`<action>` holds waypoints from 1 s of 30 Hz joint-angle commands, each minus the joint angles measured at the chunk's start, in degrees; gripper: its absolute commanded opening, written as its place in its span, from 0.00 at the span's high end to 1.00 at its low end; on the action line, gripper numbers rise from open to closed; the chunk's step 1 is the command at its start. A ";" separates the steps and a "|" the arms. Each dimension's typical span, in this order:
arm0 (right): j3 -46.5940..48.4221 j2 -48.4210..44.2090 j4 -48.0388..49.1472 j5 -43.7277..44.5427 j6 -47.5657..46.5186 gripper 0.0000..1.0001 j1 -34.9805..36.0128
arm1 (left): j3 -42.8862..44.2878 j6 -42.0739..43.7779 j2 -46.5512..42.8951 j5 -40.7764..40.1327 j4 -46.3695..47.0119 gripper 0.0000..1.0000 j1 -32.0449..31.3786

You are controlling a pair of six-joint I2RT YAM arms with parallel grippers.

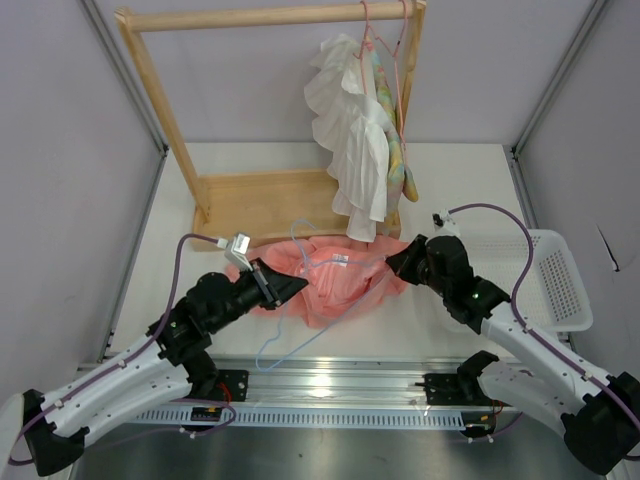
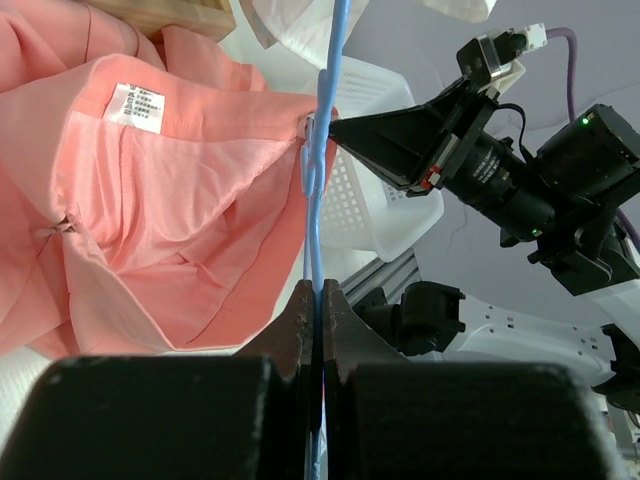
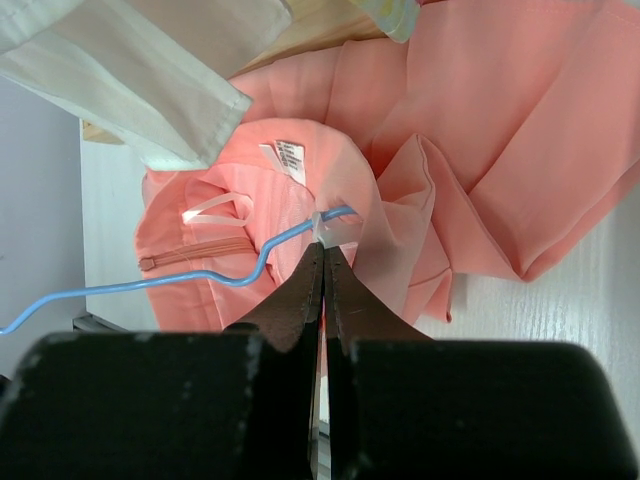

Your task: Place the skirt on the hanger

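Skirt (image 1: 335, 282) is what you see heaped in salmon-pink folds on the table (image 1: 465, 190), just in front of the wooden rack (image 1: 262, 200) and between your two arms. Your left gripper (image 2: 315, 292) has its fingers pressed together on the thin blue wire of the hanger (image 2: 320, 150); from above, that wire crosses the skirt and its lower end loops out over the near edge of the table. Your right gripper (image 3: 323, 252) is closed too, its tips nipping the thin white hanging loop on the waistband at the spot where the hanger meets the cloth; you cannot tell whether it has the wire as well as the loop. In the right wrist view the waistband gapes open towards you, the small white label (image 3: 287, 156) sits on its inside, and the blue wire runs from the waistband rim out to the left. From the left wrist you look along the wire straight at the right gripper, with the waistband's edge touching the wire. On the rack's rail, pink-red hangers (image 1: 385, 30) carry a white ruffled garment (image 1: 350, 140) and a pastel garment (image 1: 398, 160), both hanging just above the skirt's far edge. A white basket (image 1: 560, 285) stands on the table beside your right arm.
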 commanded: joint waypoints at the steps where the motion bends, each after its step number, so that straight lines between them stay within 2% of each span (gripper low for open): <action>1: 1.36 -1.76 1.54 0.13 0.19 1.00 0.28 | -0.04 1.00 0.64 -0.11 4.92 1.00 -0.34; 14: 1.19 -2.73 0.30 0.31 0.01 1.00 0.19 | -1.80 1.18 3.45 1.91 12.04 1.00 -0.43; 20: 1.80 -2.11 -0.31 0.48 -0.52 1.00 0.02 | -3.91 2.41 0.82 0.68 14.76 1.00 -1.31; 30: 2.68 -3.16 -3.03 1.71 -1.04 1.00 -0.86 | -5.23 2.23 -0.33 -3.10 12.48 1.00 -1.31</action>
